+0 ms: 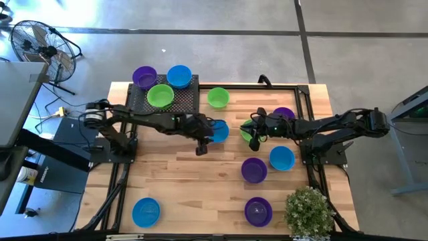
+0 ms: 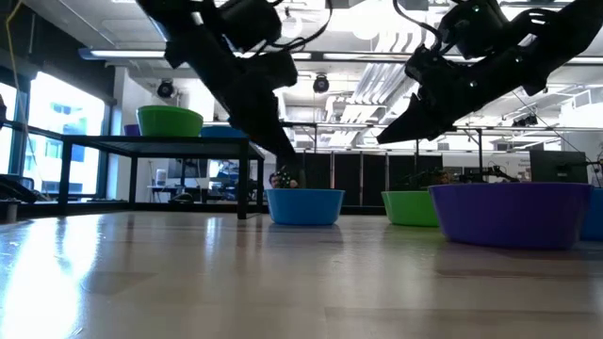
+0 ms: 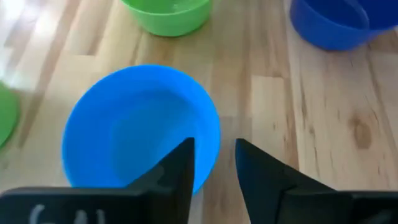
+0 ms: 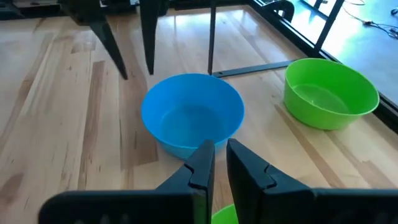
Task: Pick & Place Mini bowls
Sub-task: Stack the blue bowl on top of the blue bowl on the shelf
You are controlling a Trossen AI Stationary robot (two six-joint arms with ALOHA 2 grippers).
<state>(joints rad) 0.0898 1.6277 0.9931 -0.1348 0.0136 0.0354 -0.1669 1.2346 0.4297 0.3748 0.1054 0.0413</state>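
**Left hand poised at the rim of a blue mini bowl**

The worktop point(image 1: 200, 181) carries the black mesh rack point(image 1: 167, 100) at its far side, already loaded with three mini bowls point(image 1: 160, 96), likely the drop-off point. Others sit scattered across the wood. The left hand point(image 3: 212, 168), fingers slightly spread, straddles the rim of the blue bowl point(image 3: 134, 121) at mid-worktop, apparently for a pinch. The right hand point(image 4: 219, 163), nearly pressed together, hovers just beside it.

Black mesh rack point(image 1: 175, 100) at table's point(image 1: 194, 194) far edge, potted plant point(image 1: 309, 211), floor fan point(image 1: 37, 43)
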